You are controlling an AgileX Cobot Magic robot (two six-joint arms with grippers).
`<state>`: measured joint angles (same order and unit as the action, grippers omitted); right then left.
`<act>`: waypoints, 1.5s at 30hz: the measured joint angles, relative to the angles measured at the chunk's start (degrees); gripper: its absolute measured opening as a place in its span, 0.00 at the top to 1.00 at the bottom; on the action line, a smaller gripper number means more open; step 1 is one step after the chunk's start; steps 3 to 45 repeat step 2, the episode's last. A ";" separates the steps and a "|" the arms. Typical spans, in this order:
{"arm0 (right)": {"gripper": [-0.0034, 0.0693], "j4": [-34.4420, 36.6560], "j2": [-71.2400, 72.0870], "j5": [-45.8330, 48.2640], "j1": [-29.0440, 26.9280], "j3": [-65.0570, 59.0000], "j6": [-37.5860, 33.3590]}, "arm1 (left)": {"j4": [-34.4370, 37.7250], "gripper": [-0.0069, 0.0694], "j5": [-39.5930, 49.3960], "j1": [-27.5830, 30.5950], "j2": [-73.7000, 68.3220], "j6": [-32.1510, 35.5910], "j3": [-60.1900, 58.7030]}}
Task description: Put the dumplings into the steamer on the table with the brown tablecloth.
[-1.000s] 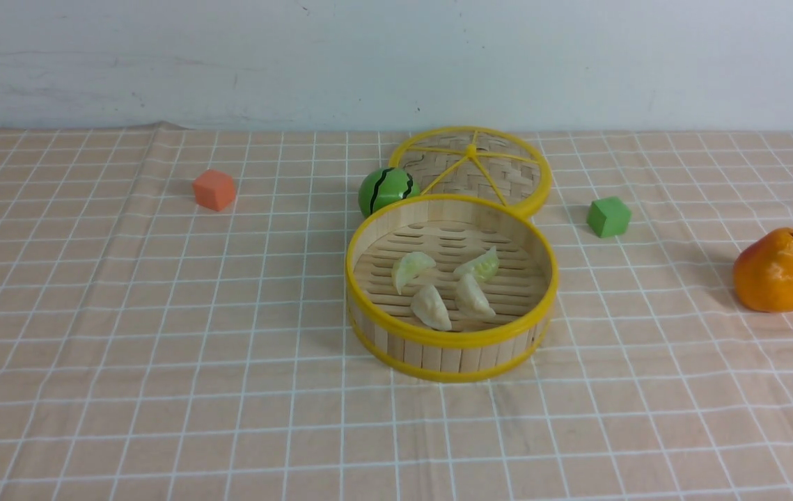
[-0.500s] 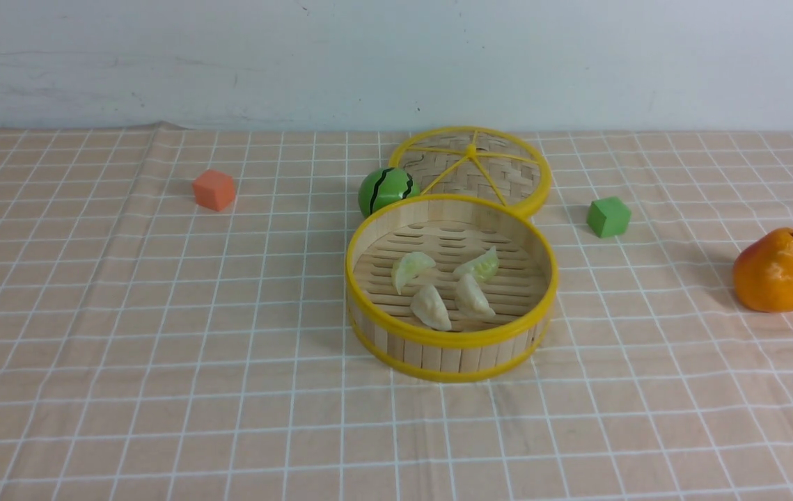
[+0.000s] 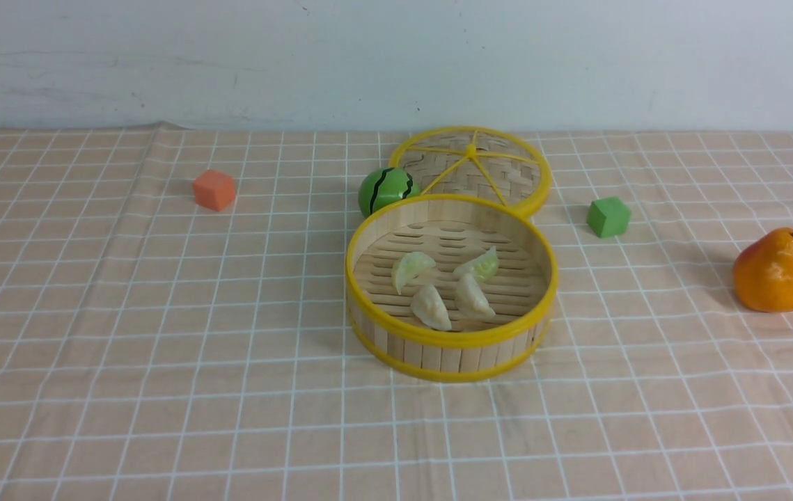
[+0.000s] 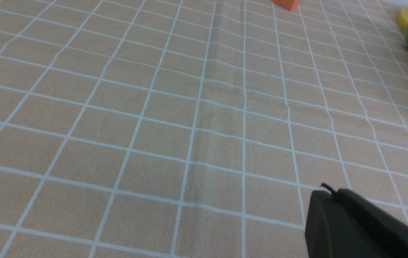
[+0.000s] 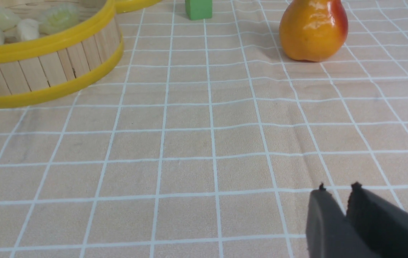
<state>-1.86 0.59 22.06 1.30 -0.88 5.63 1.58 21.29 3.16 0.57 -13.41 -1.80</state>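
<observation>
Bamboo steamer point(image 3: 452, 348) holds all four dumplings point(image 3: 446, 284); nearer right pincer point(image 5: 337, 188), slightly parted, grasps nothing; left pincer point(image 4: 327, 191) clenched, empty, well apart.

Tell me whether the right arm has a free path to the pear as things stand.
Probably yes. Only bare tablecloth lies between the right gripper and the pear, which stands apart from the steamer and green cube.

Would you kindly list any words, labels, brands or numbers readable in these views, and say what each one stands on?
None: no view shows readable text.
The steamer, dumplings, brown tablecloth, pear, both cubes and the striped green ball carry no writing.
</observation>
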 joint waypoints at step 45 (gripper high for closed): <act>0.80 0.00 0.00 0.00 0.00 0.00 0.00 | 0.00 0.92 0.00 0.00 0.00 0.00 0.00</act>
